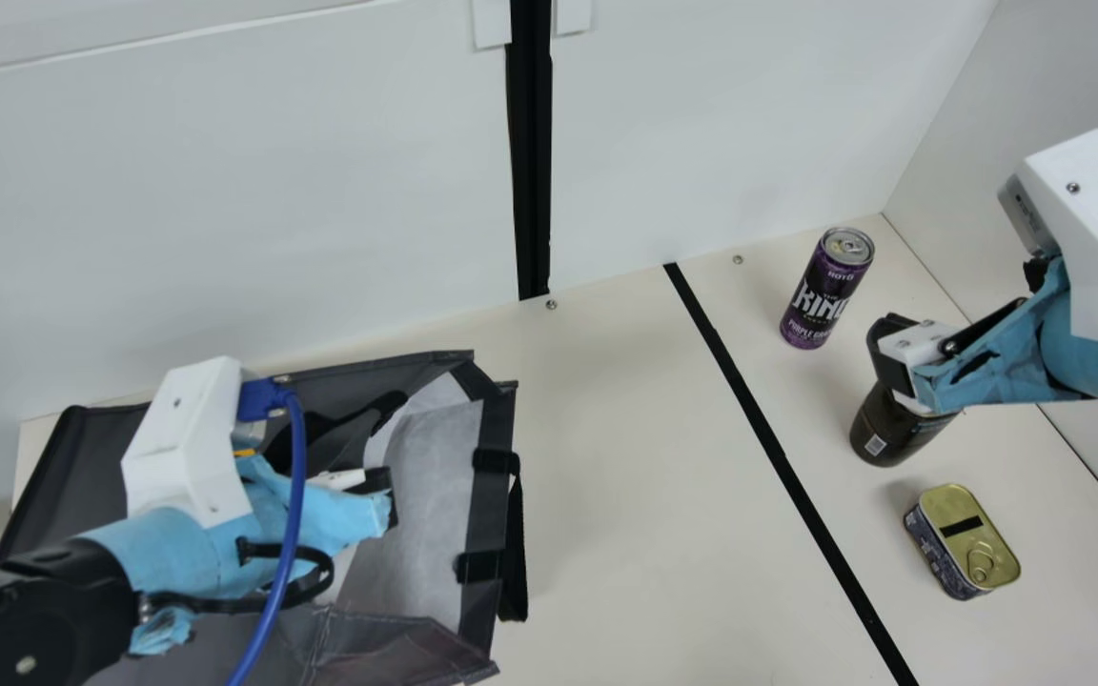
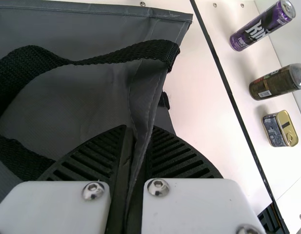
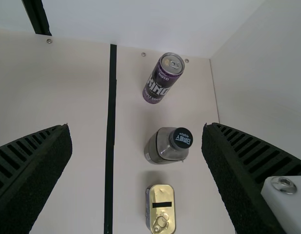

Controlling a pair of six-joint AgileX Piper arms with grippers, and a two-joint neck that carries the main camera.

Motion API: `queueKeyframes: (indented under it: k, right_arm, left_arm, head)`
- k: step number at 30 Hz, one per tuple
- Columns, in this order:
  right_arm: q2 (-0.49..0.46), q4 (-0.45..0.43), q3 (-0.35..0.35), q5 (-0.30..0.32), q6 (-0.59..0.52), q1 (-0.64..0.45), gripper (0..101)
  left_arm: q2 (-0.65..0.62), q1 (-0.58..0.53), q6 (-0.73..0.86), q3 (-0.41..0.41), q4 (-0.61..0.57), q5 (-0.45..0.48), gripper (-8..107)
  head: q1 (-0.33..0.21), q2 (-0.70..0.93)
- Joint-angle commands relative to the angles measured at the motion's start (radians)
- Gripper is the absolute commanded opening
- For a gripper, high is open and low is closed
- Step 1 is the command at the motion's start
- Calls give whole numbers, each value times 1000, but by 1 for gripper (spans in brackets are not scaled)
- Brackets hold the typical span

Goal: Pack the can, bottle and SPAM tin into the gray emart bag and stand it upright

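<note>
Near the bench's (image 1: 644, 495) right edge, the dark rounded bottle (image 1: 892, 433) stands below my right end effector (image 1: 892, 362), wide open and empty, between can (image 1: 821, 291) and gold-lidded tin (image 1: 966, 538); my left end effector (image 1: 383, 491) pinches the gray bag's (image 2: 82, 92) edge (supple, creased stuff).

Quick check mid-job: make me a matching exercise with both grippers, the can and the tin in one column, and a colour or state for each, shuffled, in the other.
1. left gripper
2. can
3. right gripper
4. tin

A. gold lid with a black strip
B. open, over the bottle
C. shut on the bag
D. purple, standing upright

Pairs: 1-C, 2-D, 3-B, 4-A
</note>
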Motion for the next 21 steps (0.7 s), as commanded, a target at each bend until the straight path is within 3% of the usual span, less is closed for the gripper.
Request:
queueKeyframes:
  k: [1, 21]
  right_arm:
    - [0, 0, 0, 0, 0, 0, 95]
    - [0, 0, 0, 0, 0, 0, 95]
  left_arm:
    - [0, 0, 0, 0, 0, 0, -8]
    - [0, 0, 0, 0, 0, 0, -8]
  head:
    - [-23, -2]
    - [-23, -2]
